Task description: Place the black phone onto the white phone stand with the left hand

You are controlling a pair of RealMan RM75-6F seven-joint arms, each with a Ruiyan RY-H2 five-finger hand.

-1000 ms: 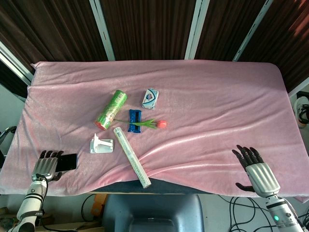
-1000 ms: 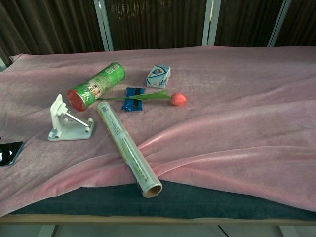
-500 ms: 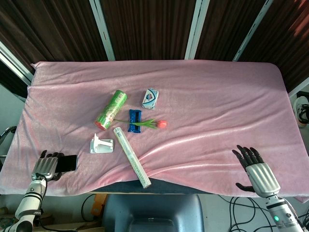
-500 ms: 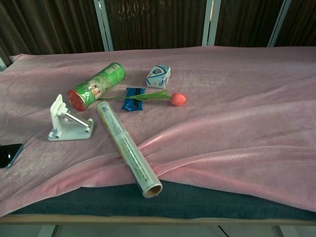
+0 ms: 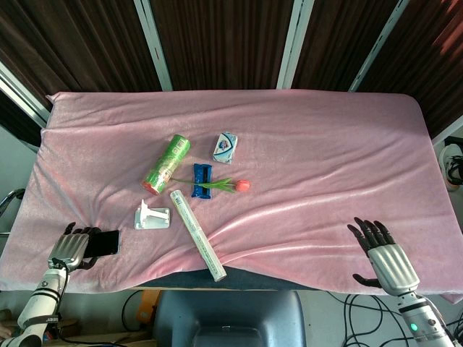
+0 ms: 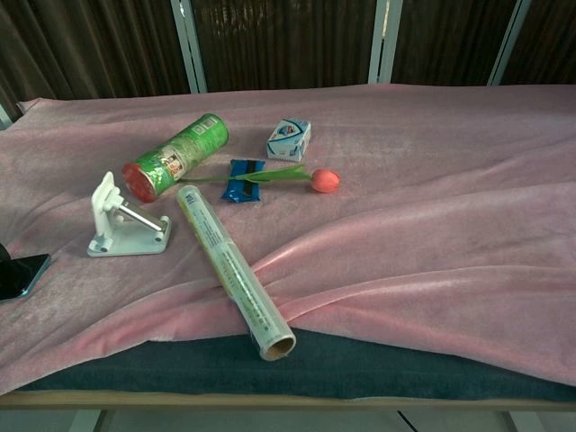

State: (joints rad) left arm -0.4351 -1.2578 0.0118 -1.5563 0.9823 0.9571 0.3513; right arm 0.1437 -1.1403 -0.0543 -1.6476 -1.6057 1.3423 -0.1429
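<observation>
The black phone (image 5: 105, 242) lies flat near the table's front left corner, and my left hand (image 5: 69, 248) grips its left end with fingers curled over it. In the chest view only the phone (image 6: 27, 274) and a dark bit of the hand at the frame's left edge show. The white phone stand (image 5: 152, 216) stands on the pink cloth a short way right of and behind the phone; it also appears in the chest view as the stand (image 6: 121, 222). My right hand (image 5: 383, 254) hovers at the front right edge, fingers spread, holding nothing.
A clear film roll (image 5: 197, 233) lies diagonally just right of the stand. Behind it are a green can (image 5: 166, 164), a blue packet (image 5: 202, 179), a tulip (image 5: 241, 186) and a tissue pack (image 5: 226, 147). The pink cloth (image 5: 325, 144) is wrinkled toward the front edge.
The left hand has nudged the phone slightly to the right, toward the stand; more of the phone now shows in the chest view. The right hand has not moved.
</observation>
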